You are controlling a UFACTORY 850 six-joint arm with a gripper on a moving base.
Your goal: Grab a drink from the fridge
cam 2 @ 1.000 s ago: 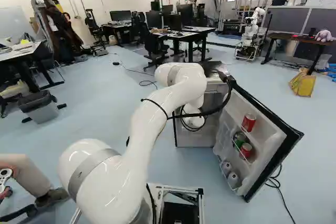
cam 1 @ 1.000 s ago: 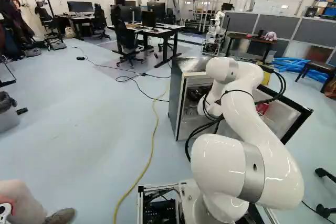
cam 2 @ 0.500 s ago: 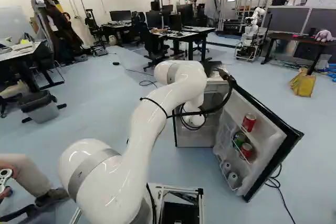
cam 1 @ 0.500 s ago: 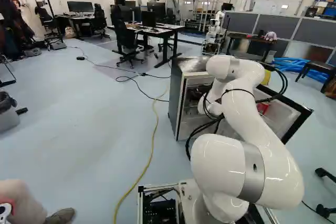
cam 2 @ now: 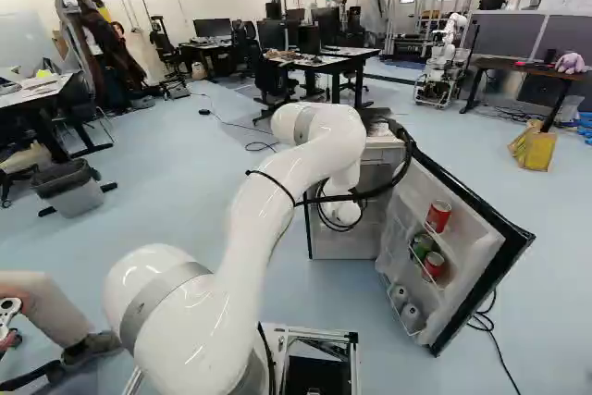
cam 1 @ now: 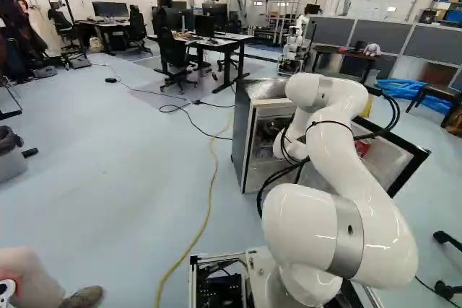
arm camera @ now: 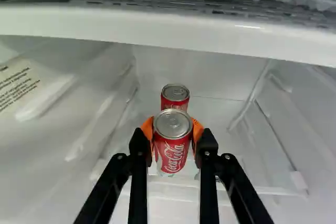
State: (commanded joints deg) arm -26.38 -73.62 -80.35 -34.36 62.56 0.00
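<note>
The open fridge (cam 1: 244,142) stands ahead of the arm, whose wrist reaches inside; the dark gripper (cam 1: 269,130) is partly visible there. In the wrist view, the gripper (arm camera: 172,132) is shut on a red can (arm camera: 173,153), orange pads touching it from both sides. The can looks upright. Just behind it stands a second red can (arm camera: 175,94), partly covered by the held one; whether they touch is unclear. The held can's bottom is close to a shelf edge, contact unclear.
A white ledge (arm camera: 157,27) crosses above the gripper, with fridge walls on both sides. The open door (cam 2: 472,256) holds a red can (cam 2: 438,216), a green can (cam 2: 422,245) and others. Another robot (cam 2: 442,62) stands farther back; a person's leg (cam 2: 46,307) is beside the base.
The arm has risen slightly at its upper bend and shifted a little; its wrist remains in the fridge. The base, fridge and door have not moved.
</note>
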